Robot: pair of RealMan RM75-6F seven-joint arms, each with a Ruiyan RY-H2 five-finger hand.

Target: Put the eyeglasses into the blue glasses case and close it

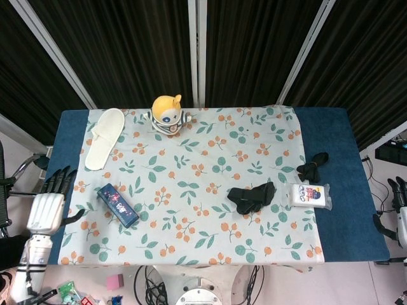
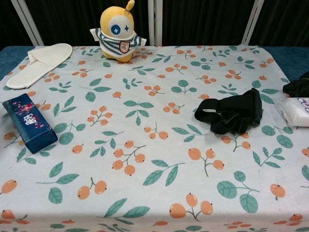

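The left hand [image 1: 46, 204] hangs off the table's left edge, fingers spread apart and holding nothing. The right hand [image 1: 400, 196] only peeks in at the far right border of the head view, cut by the frame; its fingers look straight, but I cannot tell whether it is released or clenched.

The blue glasses case [image 1: 117, 205] lies flat and closed on the flowered tablecloth [image 1: 191, 210], near the left side and well apart from both hands. No eyeglasses show anywhere, so my guess is they are already inside; a shut lid proves nothing, though.

If the lid is only resting and not snapped, any nudge could pop it open. The case also sits near the cloth's left edge, so a hand swinging in from that side could knock it askew or off.

Beyond that are a white slipper [image 1: 105, 138], a yellow plush toy [image 1: 168, 115], a black bundle [image 1: 252, 197], a second black bundle [image 1: 312, 165] and a white packet [image 1: 310, 194]. What the black bundles are is hard to make out.
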